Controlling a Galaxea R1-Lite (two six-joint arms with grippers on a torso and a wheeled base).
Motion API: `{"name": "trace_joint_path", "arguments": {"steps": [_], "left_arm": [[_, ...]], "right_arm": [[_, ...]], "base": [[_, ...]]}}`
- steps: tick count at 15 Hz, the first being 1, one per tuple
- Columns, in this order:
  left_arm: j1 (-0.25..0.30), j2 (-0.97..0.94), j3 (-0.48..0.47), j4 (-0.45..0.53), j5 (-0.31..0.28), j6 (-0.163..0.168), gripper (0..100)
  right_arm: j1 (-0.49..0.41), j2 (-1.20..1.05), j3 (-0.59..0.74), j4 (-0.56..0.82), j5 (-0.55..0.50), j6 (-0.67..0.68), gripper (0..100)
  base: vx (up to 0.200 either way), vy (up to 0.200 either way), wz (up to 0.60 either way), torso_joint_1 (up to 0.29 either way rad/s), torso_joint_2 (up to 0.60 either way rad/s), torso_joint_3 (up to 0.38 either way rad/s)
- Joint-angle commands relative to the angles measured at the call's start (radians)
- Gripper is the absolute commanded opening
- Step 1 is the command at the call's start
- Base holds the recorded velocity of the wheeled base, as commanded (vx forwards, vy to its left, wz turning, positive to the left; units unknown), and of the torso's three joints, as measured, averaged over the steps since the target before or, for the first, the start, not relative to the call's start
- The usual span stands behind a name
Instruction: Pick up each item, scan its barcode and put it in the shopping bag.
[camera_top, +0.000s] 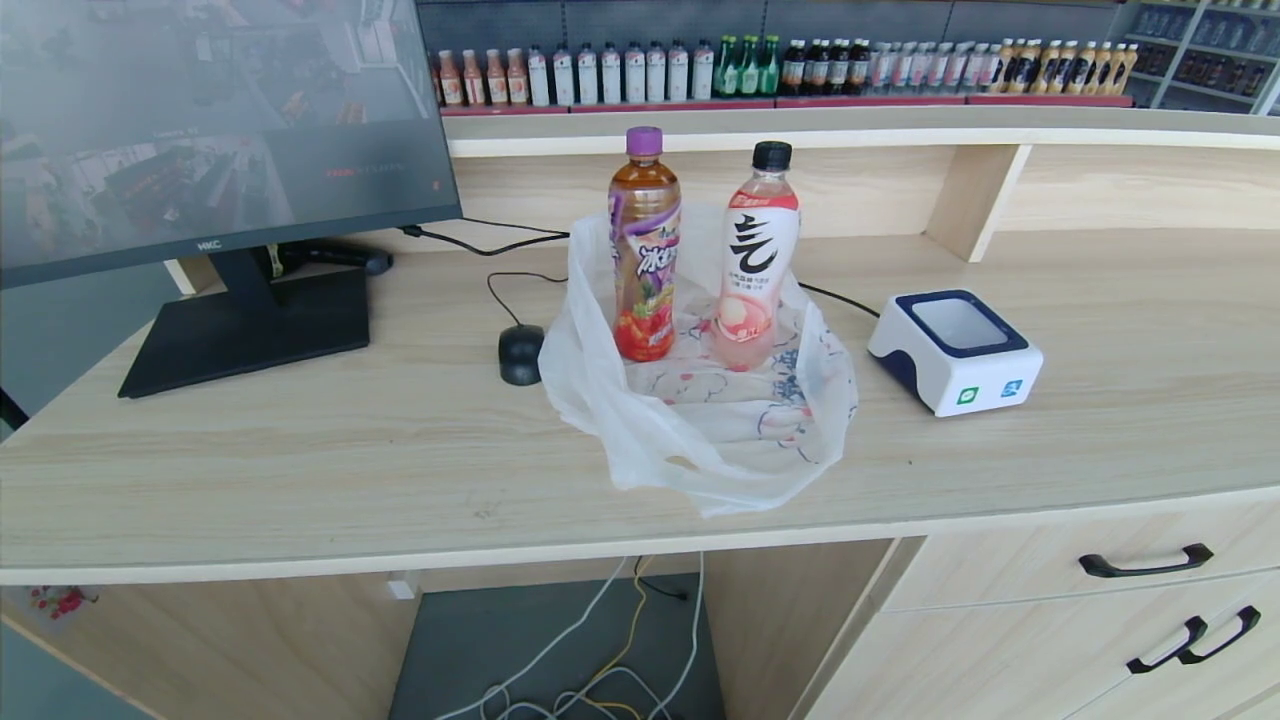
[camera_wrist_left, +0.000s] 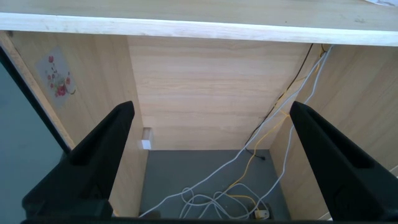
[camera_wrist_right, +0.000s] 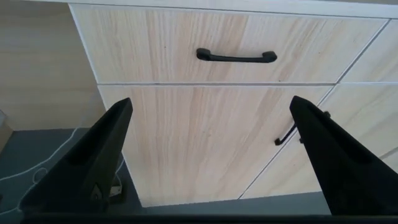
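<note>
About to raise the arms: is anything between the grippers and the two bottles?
Yes: the countertop. The left gripper faces the gap under it, the right gripper a drawer front; the purple-capped bottle and black-capped bottle stand above, on the bag.

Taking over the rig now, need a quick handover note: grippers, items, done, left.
Left gripper: open, holding nothing, low in front of the bay under the counter.
Right gripper: open, holding nothing, low in front of the drawer.
Items: purple-capped bottle and black-capped bottle stand upright side by side in the opened shopping bag on the counter; the scanner sits beside the bag, toward the robot's right.
Done: both bottles look bagged.
Left: the pictures cannot tell whether they were scanned; check that.
</note>
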Motion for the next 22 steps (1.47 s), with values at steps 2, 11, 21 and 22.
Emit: {"name": "trace_joint_path", "arguments": {"steps": [2,11,21,22], "left_arm": [[0.001,0.0,0.0,0.0,0.002,-0.002,100],[0.001,0.0,0.0,0.0,0.002,-0.003,100],[0.001,0.0,0.0,0.0,0.002,-0.017,100],[0.001,0.0,0.0,0.0,0.002,-0.017,100]], "right_arm": [[-0.001,-0.038,0.012,-0.021,0.003,0.041,100],[-0.001,-0.038,0.028,-0.009,0.009,0.135,100],[-0.001,-0.038,0.028,-0.009,0.008,0.135,100],[-0.001,-0.038,0.028,-0.009,0.009,0.135,100]], "base": [[0.0,0.0,0.0,0.0,0.0,0.0],[0.0,0.0,0.0,0.0,0.0,0.0],[-0.02,-0.04,0.0,0.001,0.0,0.002],[0.0,-0.2,0.0,0.002,0.01,0.002]]}}
